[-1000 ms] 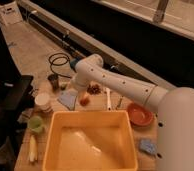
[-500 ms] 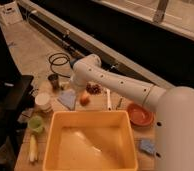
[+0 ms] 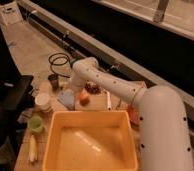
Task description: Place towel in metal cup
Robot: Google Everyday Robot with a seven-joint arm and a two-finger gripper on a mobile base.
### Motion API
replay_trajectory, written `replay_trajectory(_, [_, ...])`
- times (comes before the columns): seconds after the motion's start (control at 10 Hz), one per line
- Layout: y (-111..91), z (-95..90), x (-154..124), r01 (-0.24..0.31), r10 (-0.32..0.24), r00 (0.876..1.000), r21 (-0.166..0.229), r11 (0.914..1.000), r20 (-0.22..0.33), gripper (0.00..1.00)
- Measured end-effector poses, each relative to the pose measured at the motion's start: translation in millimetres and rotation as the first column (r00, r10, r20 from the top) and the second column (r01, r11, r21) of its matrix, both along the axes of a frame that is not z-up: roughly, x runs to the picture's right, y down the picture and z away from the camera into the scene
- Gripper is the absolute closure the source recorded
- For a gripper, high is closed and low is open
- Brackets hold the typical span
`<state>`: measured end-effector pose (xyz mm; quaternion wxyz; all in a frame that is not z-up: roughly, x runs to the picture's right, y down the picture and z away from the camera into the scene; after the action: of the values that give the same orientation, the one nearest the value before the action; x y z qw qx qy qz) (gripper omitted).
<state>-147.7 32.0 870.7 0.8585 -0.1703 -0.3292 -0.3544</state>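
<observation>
Grey-blue towel [image 3: 65, 99] lies just beside the tool [image 3: 74, 91], its grip untellable; metal cup [image 3: 54, 81] near.

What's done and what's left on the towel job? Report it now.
Done: nothing visible; the towel lies flat, outside the metal cup. In hand: the gripper hangs low over the towel, just right of the cup. Left: grasp the towel, lift it, carry it to the cup just behind it and drop it in.
</observation>
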Motion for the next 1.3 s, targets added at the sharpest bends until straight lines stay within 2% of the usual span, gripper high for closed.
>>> replay_trajectory(0.2, [5, 11.4, -4, 0.013, -0.013, 1.0, -0.025, 0.9996, -0.005, 0.35])
replay_trajectory(0.6, [10, 29.6, 1, 0.054, -0.058, 0.997, -0.057, 0.9969, -0.058, 0.35])
replay_trajectory(0.7, [15, 38.1, 3, 0.058, -0.063, 0.996, -0.075, 0.9955, -0.069, 0.35])
replay_trajectory(1.3, [46, 64.3, -12, 0.09, -0.1, 0.994, -0.166, 0.9819, -0.053, 0.35])
